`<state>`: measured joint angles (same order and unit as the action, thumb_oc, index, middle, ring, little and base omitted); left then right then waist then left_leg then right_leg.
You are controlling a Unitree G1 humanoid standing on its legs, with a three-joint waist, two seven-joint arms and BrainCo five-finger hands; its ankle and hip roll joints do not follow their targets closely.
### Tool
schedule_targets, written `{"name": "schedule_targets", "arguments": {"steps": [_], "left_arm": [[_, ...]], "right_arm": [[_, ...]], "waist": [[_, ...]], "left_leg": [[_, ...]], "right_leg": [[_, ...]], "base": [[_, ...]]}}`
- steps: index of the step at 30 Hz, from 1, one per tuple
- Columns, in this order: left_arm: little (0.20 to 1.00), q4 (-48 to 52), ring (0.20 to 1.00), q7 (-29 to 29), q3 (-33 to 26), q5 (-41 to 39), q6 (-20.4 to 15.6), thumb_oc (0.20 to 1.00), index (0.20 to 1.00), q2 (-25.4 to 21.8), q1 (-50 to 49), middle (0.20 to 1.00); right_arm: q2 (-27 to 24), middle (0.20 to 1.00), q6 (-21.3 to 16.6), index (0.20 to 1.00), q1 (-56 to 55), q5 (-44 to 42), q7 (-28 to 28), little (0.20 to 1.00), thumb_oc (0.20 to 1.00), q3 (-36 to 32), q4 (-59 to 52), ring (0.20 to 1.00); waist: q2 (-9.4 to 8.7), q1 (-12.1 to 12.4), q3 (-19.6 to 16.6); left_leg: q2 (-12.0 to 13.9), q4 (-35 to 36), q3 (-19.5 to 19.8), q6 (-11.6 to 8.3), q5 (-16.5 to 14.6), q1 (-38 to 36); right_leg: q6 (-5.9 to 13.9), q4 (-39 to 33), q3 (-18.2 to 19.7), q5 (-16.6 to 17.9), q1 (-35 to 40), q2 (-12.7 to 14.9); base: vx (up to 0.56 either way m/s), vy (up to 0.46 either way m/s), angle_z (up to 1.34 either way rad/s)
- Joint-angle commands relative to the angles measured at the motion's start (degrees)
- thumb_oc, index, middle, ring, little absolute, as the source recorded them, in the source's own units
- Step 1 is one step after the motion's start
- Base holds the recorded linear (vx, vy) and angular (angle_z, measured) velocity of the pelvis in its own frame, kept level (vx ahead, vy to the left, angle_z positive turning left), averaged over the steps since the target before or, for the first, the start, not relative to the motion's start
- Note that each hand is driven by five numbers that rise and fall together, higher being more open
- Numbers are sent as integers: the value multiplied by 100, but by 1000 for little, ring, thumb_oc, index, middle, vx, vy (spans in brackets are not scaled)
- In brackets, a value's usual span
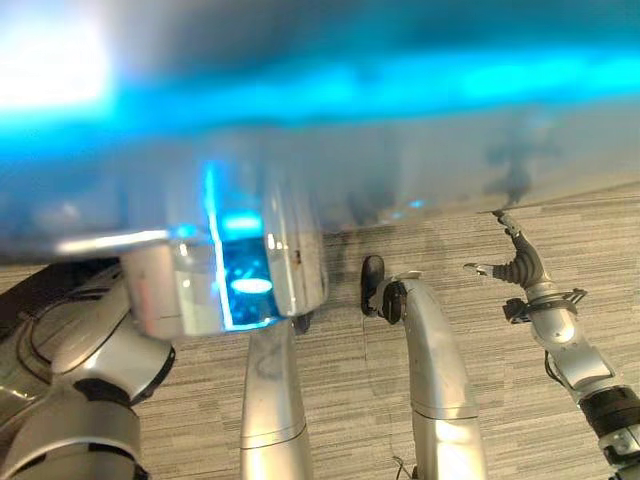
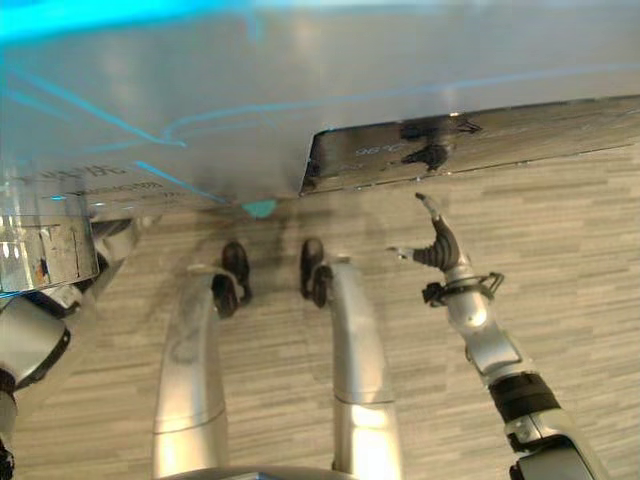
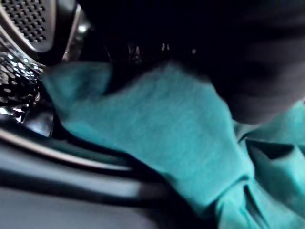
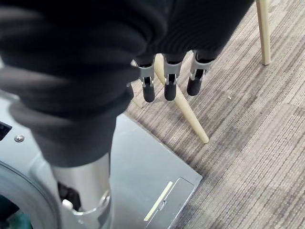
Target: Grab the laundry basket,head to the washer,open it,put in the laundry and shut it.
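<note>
1. Eye views: looking down along washer [image 2: 300, 110] top; right hand [image 2: 437, 245] hanging beside it, fingers relaxed, grasping nothing.
2. Left wrist view: teal laundry [image 3: 181, 138] lying across drum [image 3: 24, 57] mouth; left hand buried there, grip impossible to tell.
3. Right wrist view: fingers [image 4: 169, 83] hanging straight over floor [image 4: 248, 143].
4. Judging: loading step; next, pushing laundry fully in, then shutting washer.

Right hand [image 2: 440, 250]: dark ribbed cover over back and wrist; silver fingers [image 4: 170, 81] ending in dark rounded tips. Right arm: silver-grey casing in segments, black band between them, small metal bracket behind the wrist.
</note>
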<state>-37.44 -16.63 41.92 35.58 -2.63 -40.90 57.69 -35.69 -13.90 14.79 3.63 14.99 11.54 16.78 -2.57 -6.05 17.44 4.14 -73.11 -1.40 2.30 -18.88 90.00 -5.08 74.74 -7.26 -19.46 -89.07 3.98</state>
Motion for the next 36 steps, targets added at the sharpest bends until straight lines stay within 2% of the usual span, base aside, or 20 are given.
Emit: {"name": "schedule_targets", "arguments": {"steps": [1,3,6,10,13,16,17,20,22,23,24,25,29,33,36], "left_arm": [[200,329,200,-550,-660,-1201,-177,200,200,176,-137,200],[200,577,200,-813,-1405,-2482,-411,200,200,522,-523,200],[200,685,200,-1212,-2114,-3490,-567,200,200,918,-792,200],[200,327,200,-1658,-2341,-3893,-515,200,200,1040,-395,200],[200,-392,200,-1835,-2070,-3804,-349,200,200,866,420,200],[219,-653,219,-1868,-1887,-3647,-270,219,219,737,748,219],[1000,-839,1000,-1869,-1783,-3624,-256,1000,1000,721,948,1000],[1000,-1067,1000,-1504,-1187,-3267,-145,1000,1000,343,1523,1000],[1000,-1083,1000,-1297,-1090,-3209,-56,1000,1000,307,1562,1000],[1000,-1074,1000,-1078,-813,-2697,89,1000,1000,209,1671,1000],[1000,-1071,1000,-1074,-807,-2687,95,1000,1000,209,1678,1000],[1000,-919,1000,-895,-627,-2144,230,1000,1000,94,1611,1000],[1000,-817,1000,-858,-707,-1875,251,1000,1000,188,1474,1000],[1000,-200,1000,-815,-1017,-1832,117,1000,1000,250,768,1000],[1000,431,1000,-769,-1351,-1752,26,1000,1000,281,-45,1000]], "right_arm": [[116,1000,-20,1000,-57,93,268,1000,1000,-246,-351,1000],[320,1000,62,1000,-105,74,315,1000,1000,-267,-260,1000],[570,1000,60,1000,-167,-19,335,1000,1000,-233,-144,1000],[612,1000,-7,1000,-196,-91,322,1000,1000,-133,-207,1000],[468,1000,-93,1000,-163,-170,227,1000,1000,-25,-396,1000],[367,1000,-140,1000,-203,-172,143,1000,1000,20,-521,1000],[331,1000,-165,1000,-226,-191,108,1000,1000,31,-578,1000],[118,1000,-203,1000,-298,-213,-28,1000,1000,20,-744,1000],[112,1000,-176,1000,-310,-223,-47,1000,1000,2,-733,1000],[105,1000,-145,1000,-279,-221,-68,1000,1000,-13,-691,1000],[114,1000,-144,1000,-277,-220,-69,1000,1000,-17,-690,1000],[112,1000,-137,1000,-253,-174,-114,1000,1000,-62,-710,1000],[161,1000,-154,1000,-228,-179,-122,1000,1000,-75,-659,1000],[224,1000,-139,1000,-275,-162,-122,1000,1000,-100,-647,1000],[307,1000,-78,1000,-321,-141,-89,1000,1000,-158,-567,1000]], "waist": [[84,-44,30],[86,-10,-18],[56,-22,-92],[19,-90,-116],[4,-198,-160],[-13,-252,-197],[-17,-269,-220],[-31,-318,-225],[-25,-310,-217],[-6,-286,-221],[-14,-281,-217],[-7,-240,-226],[-5,-209,-244],[-13,-149,-308],[-10,-66,-362]], "left_leg": [[50,-190,217,135,-316,-41],[40,-161,216,127,-314,-82],[63,-112,218,107,-312,-175],[67,-16,243,88,-280,-255],[55,55,293,62,-227,-222],[54,17,322,53,-209,-141],[51,2,349,48,-196,-93],[75,-104,417,31,-173,-11],[91,-129,419,28,-175,-11],[96,-162,422,25,-175,-10],[97,-164,422,25,-176,-10],[87,-182,434,27,-181,-11],[68,-143,416,34,-156,-14],[48,-54,383,35,-135,-182],[62,253,313,19,-118,-578]], "right_leg": [[543,-695,343,266,290,-135],[523,-720,328,268,323,-133],[498,-749,266,237,428,-120],[492,-805,231,207,521,-75],[503,-862,222,219,513,-60],[507,-841,202,226,471,-61],[509,-825,186,227,434,-56],[543,-721,181,265,401,-79],[548,-700,182,273,404,-75],[559,-669,175,286,407,-80],[559,-667,175,286,406,-81],[589,-647,173,309,393,-92],[604,-669,158,296,399,-74],[589,-694,147,247,528,-59],[590,-886,140,231,847,-12]], "base": [[0,0,0],[0,0,0],[0,0,0],[0,0,0],[-13,-10,1],[-5,-6,2],[0,0,0],[-5,-21,2],[0,0,0],[0,0,0],[0,0,0],[0,0,0],[0,0,0],[-4,3,1],[-43,37,7]]}}
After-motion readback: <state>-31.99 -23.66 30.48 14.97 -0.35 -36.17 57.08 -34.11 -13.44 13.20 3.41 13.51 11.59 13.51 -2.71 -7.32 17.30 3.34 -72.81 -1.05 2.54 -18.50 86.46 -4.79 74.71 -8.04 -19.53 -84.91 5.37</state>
